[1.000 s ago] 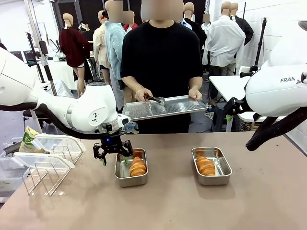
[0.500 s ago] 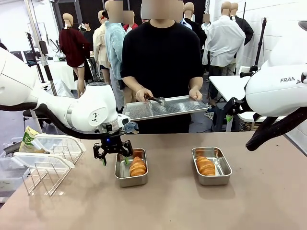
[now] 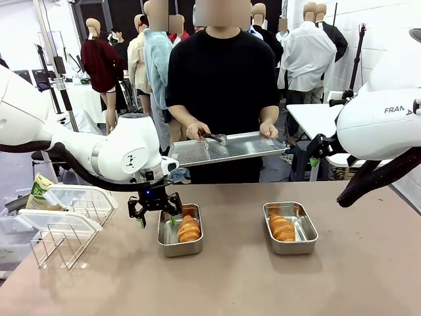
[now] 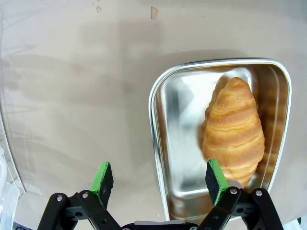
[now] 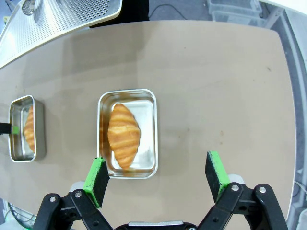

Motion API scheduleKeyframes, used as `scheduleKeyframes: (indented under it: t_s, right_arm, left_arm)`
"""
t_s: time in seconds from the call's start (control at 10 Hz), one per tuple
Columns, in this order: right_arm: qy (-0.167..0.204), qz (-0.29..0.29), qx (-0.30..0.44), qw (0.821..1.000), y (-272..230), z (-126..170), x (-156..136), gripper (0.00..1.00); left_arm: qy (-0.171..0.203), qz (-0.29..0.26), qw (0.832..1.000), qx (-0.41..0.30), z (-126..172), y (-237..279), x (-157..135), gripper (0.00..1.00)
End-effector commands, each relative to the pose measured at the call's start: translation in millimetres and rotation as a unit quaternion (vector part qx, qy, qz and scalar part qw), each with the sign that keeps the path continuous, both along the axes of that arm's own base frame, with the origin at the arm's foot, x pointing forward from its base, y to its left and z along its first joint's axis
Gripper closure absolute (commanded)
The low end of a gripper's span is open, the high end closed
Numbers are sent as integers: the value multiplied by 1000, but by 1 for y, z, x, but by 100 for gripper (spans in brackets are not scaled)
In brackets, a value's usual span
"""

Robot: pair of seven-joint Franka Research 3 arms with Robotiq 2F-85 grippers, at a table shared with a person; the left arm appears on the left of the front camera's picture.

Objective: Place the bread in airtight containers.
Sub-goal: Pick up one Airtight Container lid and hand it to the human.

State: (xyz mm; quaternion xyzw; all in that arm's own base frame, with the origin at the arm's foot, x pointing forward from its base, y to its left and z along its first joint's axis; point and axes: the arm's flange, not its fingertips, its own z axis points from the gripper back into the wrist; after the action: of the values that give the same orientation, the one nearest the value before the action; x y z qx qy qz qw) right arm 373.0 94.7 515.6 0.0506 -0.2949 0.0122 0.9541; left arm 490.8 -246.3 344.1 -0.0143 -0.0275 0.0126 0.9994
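Two steel airtight containers stand open on the brown table. The left container (image 3: 166, 245) holds one bread (image 3: 189, 229), and the right container (image 3: 304, 242) holds the other bread (image 3: 282, 228). My left gripper (image 3: 154, 209) hangs open low over the left container's left rim. In the left wrist view the left gripper (image 4: 158, 178) has one finger over the table and one over the pan (image 4: 177, 124), beside the bread (image 4: 235, 129). My right gripper (image 5: 157, 175) is open, high above the right container (image 5: 147, 125) and its bread (image 5: 123, 134).
A person across the table holds a perforated metal tray (image 3: 247, 145) and tongs (image 3: 212, 137). Clear white-rimmed lids (image 3: 74, 196) rest on a wire rack (image 3: 60, 243) at the left edge. My right arm (image 3: 381, 125) stands at the right.
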Motion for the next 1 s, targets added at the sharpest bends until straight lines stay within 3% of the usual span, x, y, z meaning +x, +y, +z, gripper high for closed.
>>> scheduleKeyframes:
  t_s: [0.0,0.8,0.9]
  right_arm:
    - [-1,0,1,1000,1,0,0,0]
    - [-1,0,1,1000,1,0,0,0]
    - [-1,0,1,1000,1,0,0,0]
  left_arm:
    - [-7,-3,1000,0,0,0,1,0]
    - [0,0,1000,0,0,0,0,0]
    - [-14,-28,999,-10,22,4,-5,0]
